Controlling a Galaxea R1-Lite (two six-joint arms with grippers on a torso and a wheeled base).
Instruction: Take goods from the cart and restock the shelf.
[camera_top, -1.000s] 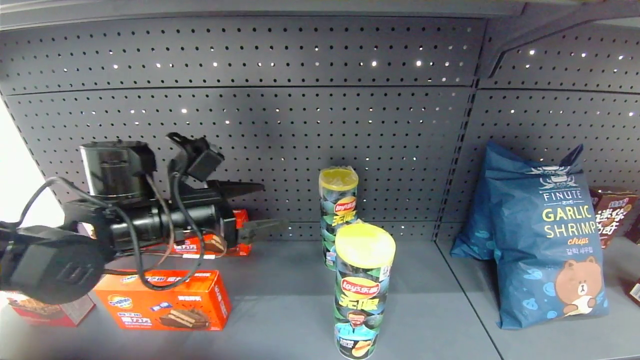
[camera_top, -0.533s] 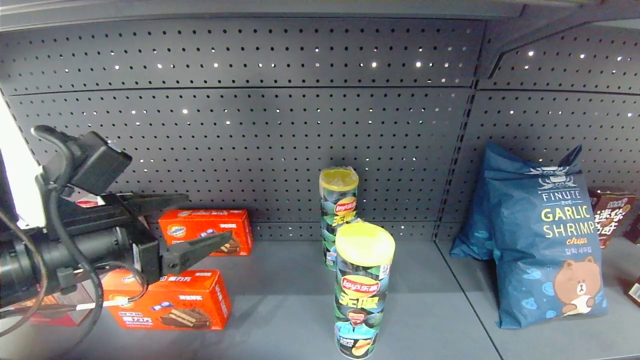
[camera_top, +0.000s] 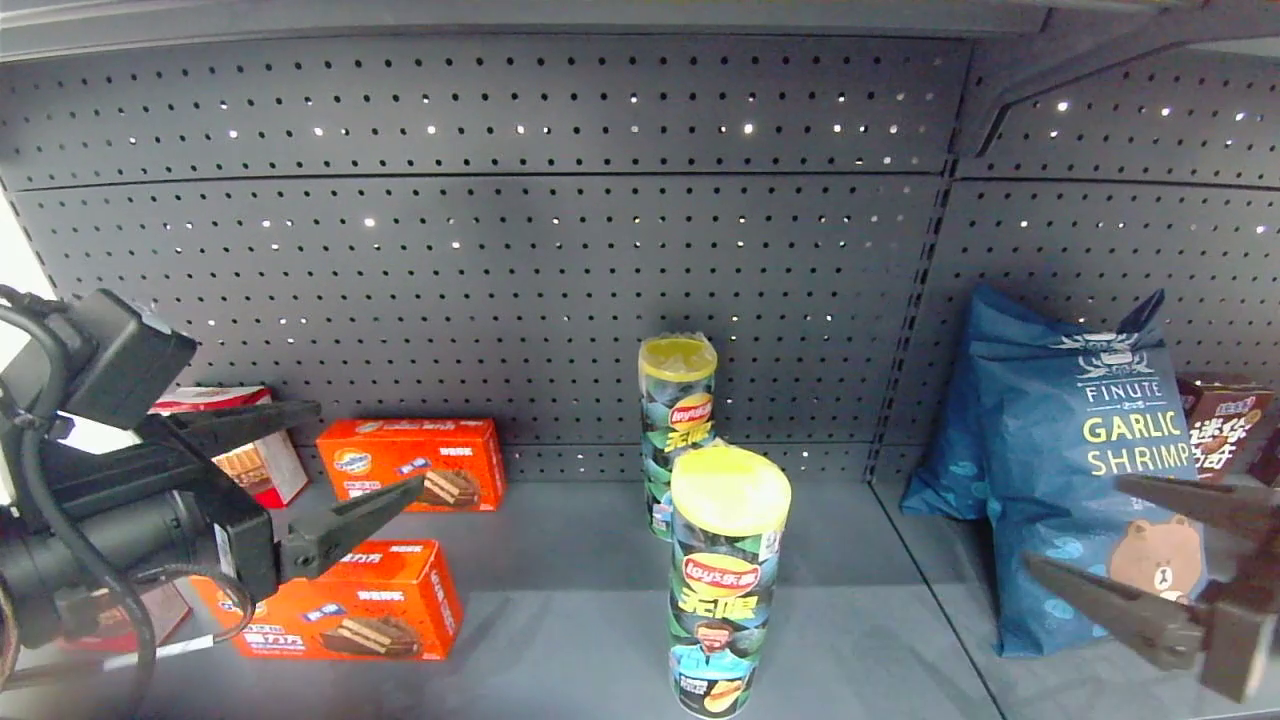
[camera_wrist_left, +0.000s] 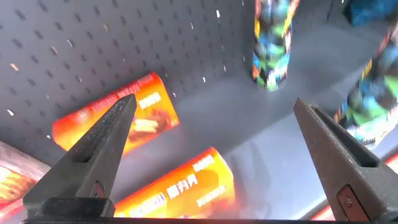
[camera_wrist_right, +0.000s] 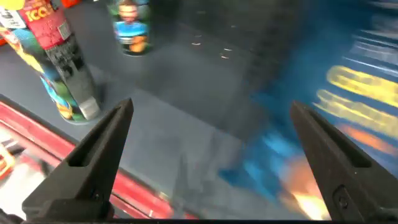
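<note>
Head view: left gripper (camera_top: 368, 447) at 8 o'clock, jaws spread and empty, by two orange cardboard snack boxes (camera_top: 350, 605) on the grey metal shelf (camera_top: 560, 600). Right gripper (camera_top: 1075, 522) at 4 o'clock, likewise released, before the blue chip bag (camera_top: 1060, 420). Two yellow-lidded chip cans (camera_top: 725, 580) stand at 6.
Left wrist: jaws wide, boxes (camera_wrist_left: 180, 190) beyond.
Right wrist: jaws wide, bag (camera_wrist_right: 323, 124) beyond.

Shop; pegboard shelf (camera_top: 600, 560) w/ packaged snacks (camera_top: 1090, 470).

On the grey shelf (camera_top: 580, 610) before me, the front chip can (camera_top: 728, 590) and rear chip can (camera_top: 678, 420) stand upright at centre; front orange box (camera_top: 350, 605) and rear orange box (camera_top: 415, 462) lie flat lower left; the blue chip bag (camera_top: 1080, 470) stands at right.
</note>
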